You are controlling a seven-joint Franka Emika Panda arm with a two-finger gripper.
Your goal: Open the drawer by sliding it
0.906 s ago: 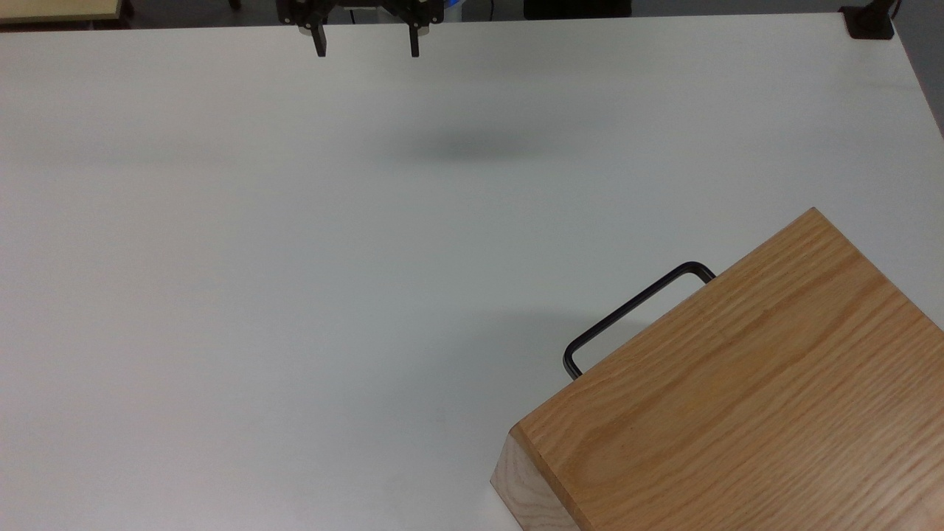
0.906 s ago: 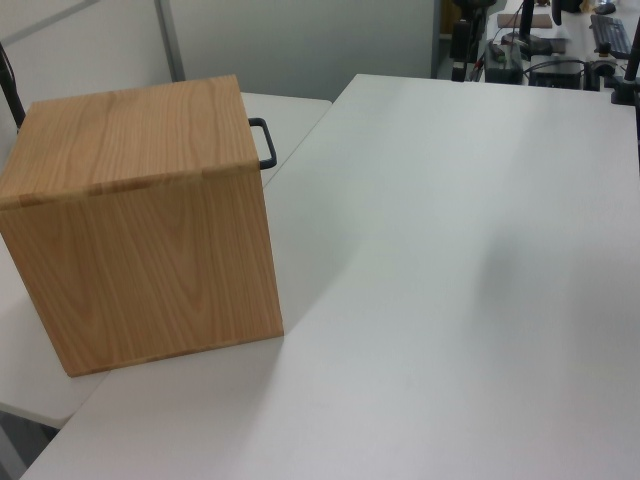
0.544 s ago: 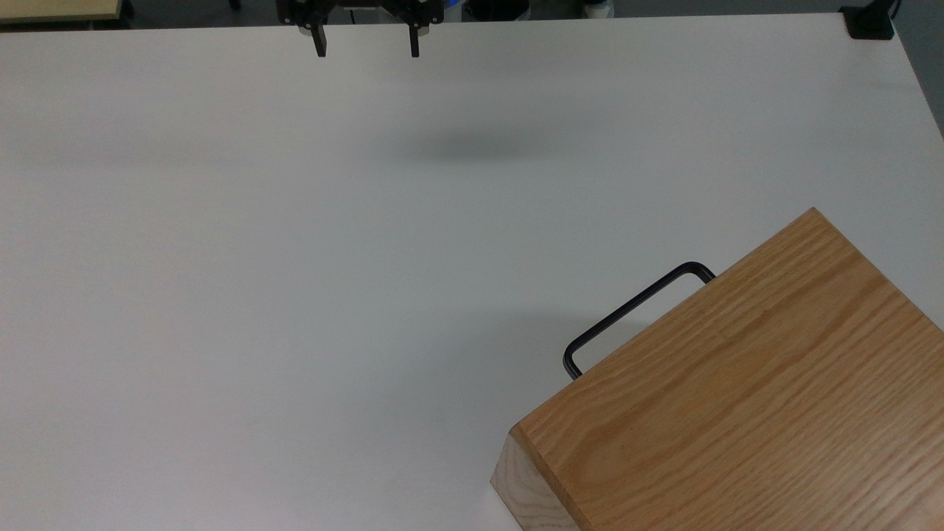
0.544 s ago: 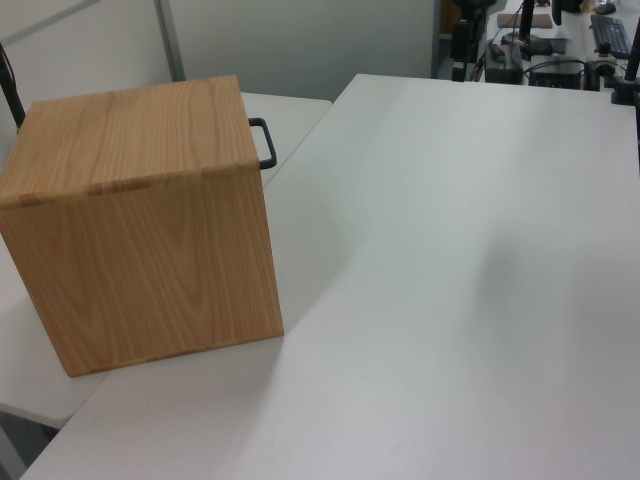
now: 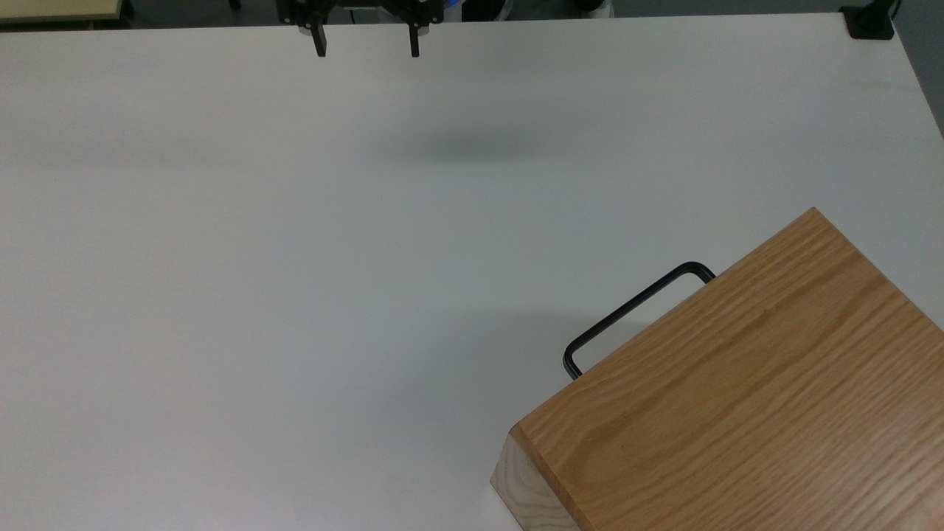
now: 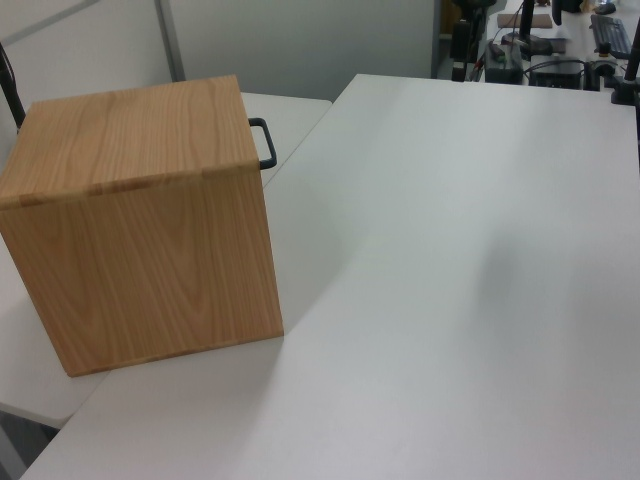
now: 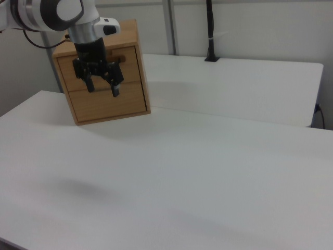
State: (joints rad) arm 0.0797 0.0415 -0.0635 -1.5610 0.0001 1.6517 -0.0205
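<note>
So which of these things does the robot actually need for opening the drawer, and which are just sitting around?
Needed for the job:
- drawer, shut, in the top of the wooden cabinet
- its black handle
- gripper, open, hanging above the table's far edge, well away from the handle

Just there:
- white table
- black post clamped at the table's back edge

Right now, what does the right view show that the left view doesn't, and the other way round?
The right view gives the front of the oak-grain wooden cabinet, with the flat oak drawer front shut. It also gives the white robot arm's black two-finger gripper, open and seen against that front. The left view gives the cabinet's plain side and top, with the thin black U-shaped metal handle jutting past its right edge. Both share the cabinet and the white table.
</note>
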